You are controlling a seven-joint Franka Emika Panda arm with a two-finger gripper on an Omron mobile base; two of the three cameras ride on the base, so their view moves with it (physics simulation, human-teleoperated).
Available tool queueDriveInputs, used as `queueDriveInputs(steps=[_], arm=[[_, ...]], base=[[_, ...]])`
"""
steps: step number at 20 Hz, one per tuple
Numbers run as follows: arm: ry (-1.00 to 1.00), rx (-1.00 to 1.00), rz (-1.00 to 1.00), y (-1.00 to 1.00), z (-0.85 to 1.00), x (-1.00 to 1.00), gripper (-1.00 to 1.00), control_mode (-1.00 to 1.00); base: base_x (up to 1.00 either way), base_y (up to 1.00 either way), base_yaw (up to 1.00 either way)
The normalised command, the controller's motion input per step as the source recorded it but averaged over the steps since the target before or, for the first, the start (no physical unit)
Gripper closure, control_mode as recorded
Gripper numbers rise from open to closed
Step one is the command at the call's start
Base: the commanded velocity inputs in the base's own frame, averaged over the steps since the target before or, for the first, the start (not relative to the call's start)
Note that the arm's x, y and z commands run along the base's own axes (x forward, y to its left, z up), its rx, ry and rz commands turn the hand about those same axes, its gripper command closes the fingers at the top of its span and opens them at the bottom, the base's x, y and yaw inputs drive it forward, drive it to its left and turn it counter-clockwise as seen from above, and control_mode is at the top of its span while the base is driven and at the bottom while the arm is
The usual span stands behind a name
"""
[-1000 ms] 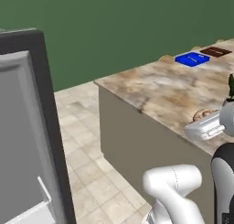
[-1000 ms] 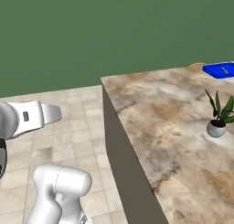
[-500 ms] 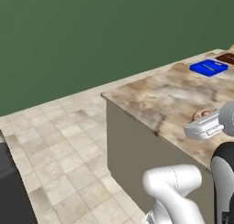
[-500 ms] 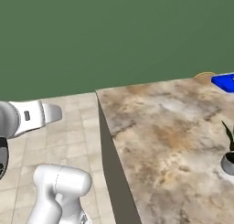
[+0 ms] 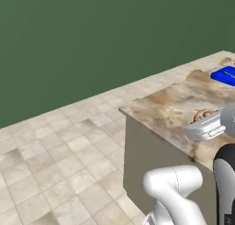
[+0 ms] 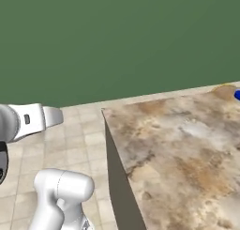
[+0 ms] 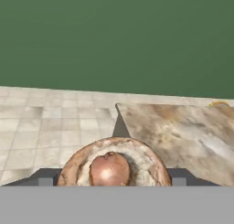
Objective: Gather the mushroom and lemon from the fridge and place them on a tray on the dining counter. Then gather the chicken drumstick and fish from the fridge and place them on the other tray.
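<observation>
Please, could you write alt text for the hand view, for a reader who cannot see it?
A round brown mushroom, underside and stem facing the camera, sits between the dark fingertips of the claw. Beyond it lie a beige tiled floor, the corner of a brown marbled stone counter and a dark green wall.

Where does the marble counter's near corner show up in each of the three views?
Left base view: counter corner, centre.
Right base view: corner, left of centre.
Hand view: corner, centre, above the mushroom between the hand's fingers.
Shared landmark: green wall behind.
</observation>
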Motion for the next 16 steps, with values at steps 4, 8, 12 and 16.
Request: queueDriveInputs(steps=[4,8,12,16], arm=[[0.00,0.00,0.00,0.00,0.00,0.00,1.00,1.00],[0.00,0.00,0.00,0.00,0.00,0.00,1.00,1.00],[0.00,0.00,0.00,0.00,0.00,0.00,1.00,1.00],[0.00,0.00,0.00,0.00,0.00,0.00,1.00,1.00]], base=[[1.00,0.52,-0.13],[1.00,0.54,-0.15],[1.00,0.61,-0.18],[1.00,0.65,-0.20]])
